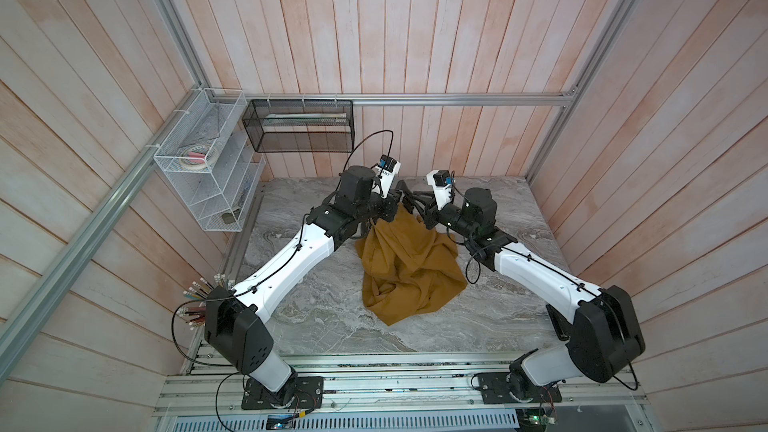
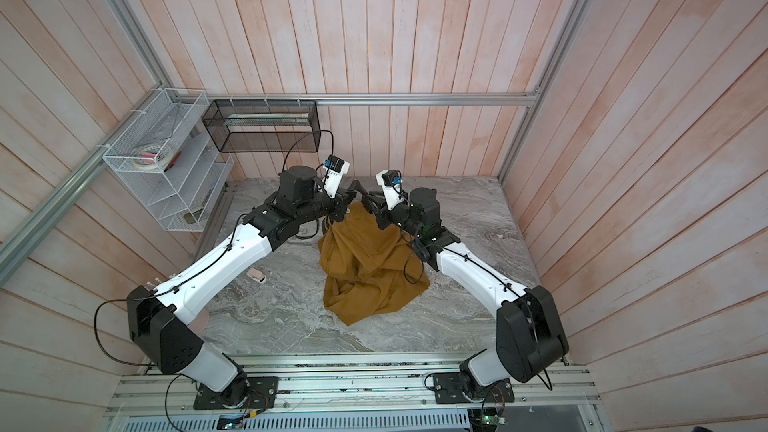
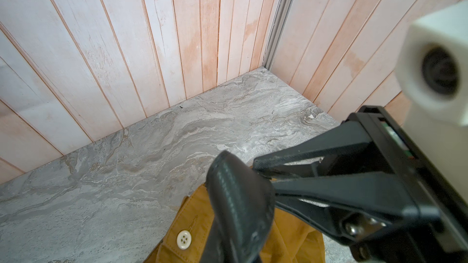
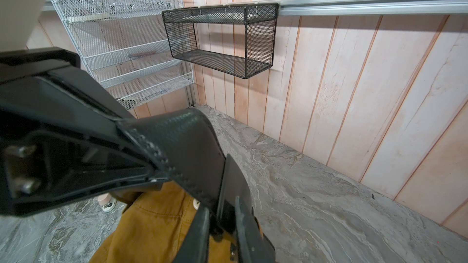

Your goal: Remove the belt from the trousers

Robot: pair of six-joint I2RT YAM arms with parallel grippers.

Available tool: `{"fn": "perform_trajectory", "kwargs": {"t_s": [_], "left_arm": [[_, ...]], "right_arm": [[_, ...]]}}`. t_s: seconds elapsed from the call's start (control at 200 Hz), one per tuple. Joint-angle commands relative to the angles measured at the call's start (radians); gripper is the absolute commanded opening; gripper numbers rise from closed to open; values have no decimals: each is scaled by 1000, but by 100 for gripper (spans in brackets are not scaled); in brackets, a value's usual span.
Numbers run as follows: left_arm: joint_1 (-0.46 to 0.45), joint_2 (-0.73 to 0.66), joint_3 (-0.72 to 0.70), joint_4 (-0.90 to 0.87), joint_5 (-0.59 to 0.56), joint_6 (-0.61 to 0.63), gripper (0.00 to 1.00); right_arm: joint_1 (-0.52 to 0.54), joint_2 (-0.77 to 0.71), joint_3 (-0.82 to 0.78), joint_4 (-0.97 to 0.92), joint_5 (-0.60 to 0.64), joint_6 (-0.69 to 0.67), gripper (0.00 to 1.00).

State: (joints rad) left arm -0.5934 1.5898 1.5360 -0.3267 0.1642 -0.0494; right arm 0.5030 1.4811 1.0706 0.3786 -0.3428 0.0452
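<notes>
Gray stone table (image 1: 332, 326) sits under both arms, with pink wood walls all round. I see the trousers (image 1: 409, 268) hanging in a bunch over the middle of it. Their top end is up by the grippers and the legs are piled on the stone.

The belt (image 3: 238, 206) is at that top end, between the two grippers. In the right wrist view the left gripper (image 4: 154, 175) is shut tight on the belt's edge. From there the strap makes a short hump and drops to the right gripper (image 3: 263, 173), which meets it from the other side. The right fingers (image 4: 197, 234) stand narrow, one on each side of the strap. I cannot tell if they squeeze it or just sit by it.

So the bit of belt I can see is short. Its long way runs from one gripper across to the other, then down into the waist by the pale button (image 3: 183, 239). Both grippers are at the belt, and neither holds the cloth. I think the trousers hang off the belt alone.

To get the belt out I would pull it along its own length. One gripper would have to hold the waist, or the cloth just comes along. I would use the right one, since the left has the sure hold.
</notes>
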Motion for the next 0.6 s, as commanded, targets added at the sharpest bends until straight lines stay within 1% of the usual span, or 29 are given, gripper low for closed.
{"fn": "perform_trajectory", "kwargs": {"t_s": [0.0, 0.1, 0.155, 0.405, 0.515, 0.595], "left_arm": [[1, -136, 31, 169, 81, -17, 0], [5, -142, 27, 165, 83, -15, 0], [9, -148, 20, 166, 83, -16, 0], [16, -164, 8, 178, 98, -21, 0], [18, -168, 13, 185, 116, -20, 0], [19, -176, 16, 190, 126, -21, 0]], "right_arm": [[-52, 45, -57, -146, 107, 11, 19], [-55, 44, -61, -143, 103, 13, 5], [-57, 41, -66, -139, 102, 13, 0], [-60, 38, -72, -137, 99, 9, 0], [-61, 42, -74, -138, 102, 9, 10], [-61, 47, -76, -136, 104, 9, 14]]}}
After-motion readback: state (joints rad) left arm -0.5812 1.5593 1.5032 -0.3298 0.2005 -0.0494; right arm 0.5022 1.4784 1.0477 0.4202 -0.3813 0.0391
